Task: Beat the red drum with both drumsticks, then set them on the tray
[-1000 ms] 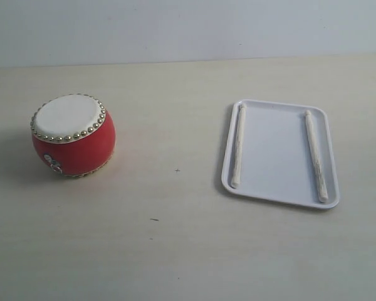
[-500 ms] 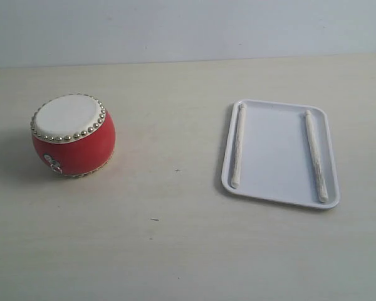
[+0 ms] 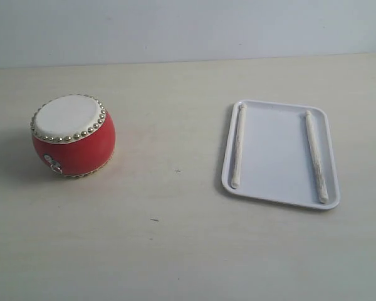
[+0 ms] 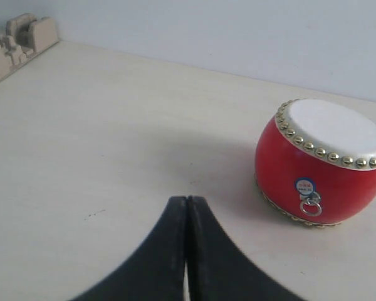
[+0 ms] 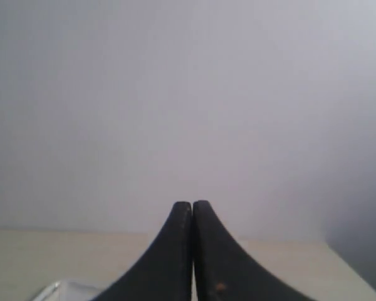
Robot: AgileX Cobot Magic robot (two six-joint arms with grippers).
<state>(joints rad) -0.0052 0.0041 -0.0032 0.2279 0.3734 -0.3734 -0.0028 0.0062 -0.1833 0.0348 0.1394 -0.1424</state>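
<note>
Pale table (image 3: pixel 175 251): red drum (image 3: pixel 73 135) at left, tray (image 3: pixel 276 150) at right, well apart.

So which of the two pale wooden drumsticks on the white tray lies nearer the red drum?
The pale wooden stick along the white rectangular tray's edge facing the red barrel drum; the other stick lies along the far edge.

Drumsticks (image 3: pixel 238 145) in tray (image 3: pixel 279 153), right of drum (image 3: pixel 73 135)

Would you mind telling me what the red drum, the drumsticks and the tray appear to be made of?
The red drum: glossy lacquered or plastic shell, judging by its sheen; matte cream skin top, gold metal-looking studs. The drumsticks: pale, matte, probably wood. The tray: smooth white, likely plastic.
</note>
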